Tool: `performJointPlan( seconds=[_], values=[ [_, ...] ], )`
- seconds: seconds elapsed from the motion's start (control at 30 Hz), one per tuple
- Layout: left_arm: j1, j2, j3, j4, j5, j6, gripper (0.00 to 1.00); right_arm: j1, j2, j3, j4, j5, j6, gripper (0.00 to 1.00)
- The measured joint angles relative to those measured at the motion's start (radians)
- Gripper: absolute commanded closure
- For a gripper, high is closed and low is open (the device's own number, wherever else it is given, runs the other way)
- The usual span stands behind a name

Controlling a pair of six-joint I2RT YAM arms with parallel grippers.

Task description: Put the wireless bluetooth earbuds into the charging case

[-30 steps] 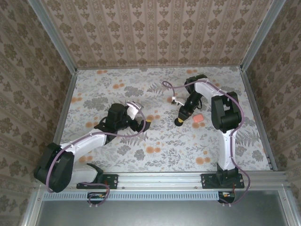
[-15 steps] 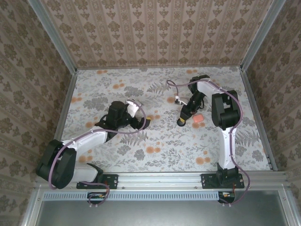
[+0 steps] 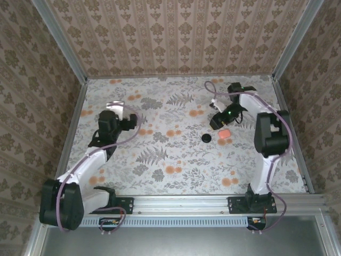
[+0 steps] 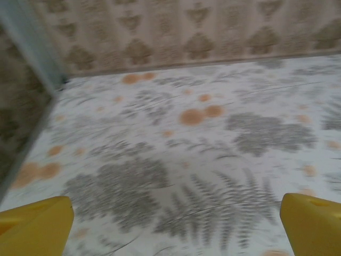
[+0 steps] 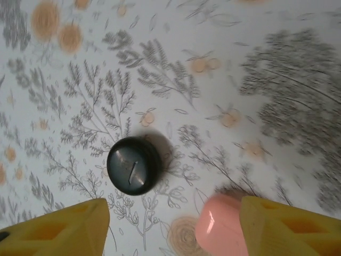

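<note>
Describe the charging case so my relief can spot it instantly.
On the right half of the floral table, near the right tool, two small things lie close together. The charging case is the black round disc; its neighbour to the right is a salmon-pink rounded pebble.

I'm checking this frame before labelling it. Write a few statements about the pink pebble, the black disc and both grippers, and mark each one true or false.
1. Seen from above, the pink pebble lies to the right of the black round disc. True.
2. The right gripper is shut on the case. False: its fingers stand wide apart and hold nothing.
3. The left gripper is open, with the patterned table between its fingers. True.
4. The pebble sits on top of the case. False: they lie side by side on the table, apart.
</note>
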Motion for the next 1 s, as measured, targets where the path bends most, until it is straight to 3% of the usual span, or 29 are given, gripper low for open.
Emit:
performJointPlan(
  seconds=[0.17, 0.37, 0.57, 0.73, 1.0],
  values=[
    [0.077, 0.036, -0.122, 0.095, -0.064, 0.000, 0.00, -0.040, -0.220, -0.291, 0.366, 0.046, 0.149, 0.00],
    [0.097, 0.186, -0.189, 0.262, -0.066, 0.005, 0.00, -0.043, -0.327, -0.582, 0.748, 0.153, 0.311, 0.00],
    [0.100, 0.374, -0.193, 0.568, -0.066, 0.047, 0.00, -0.043, -0.361, -0.812, 1.154, 0.232, 0.412, 0.00],
    [0.140, 0.460, -0.177, 0.572, -0.036, 0.048, 0.00, -0.029, -0.283, -0.923, 1.492, 0.314, 0.440, 0.00],
    [0.161, 0.457, -0.162, 0.584, -0.010, 0.045, 0.00, -0.036, -0.260, -0.943, 1.608, 0.359, 0.470, 0.00]
  ],
)
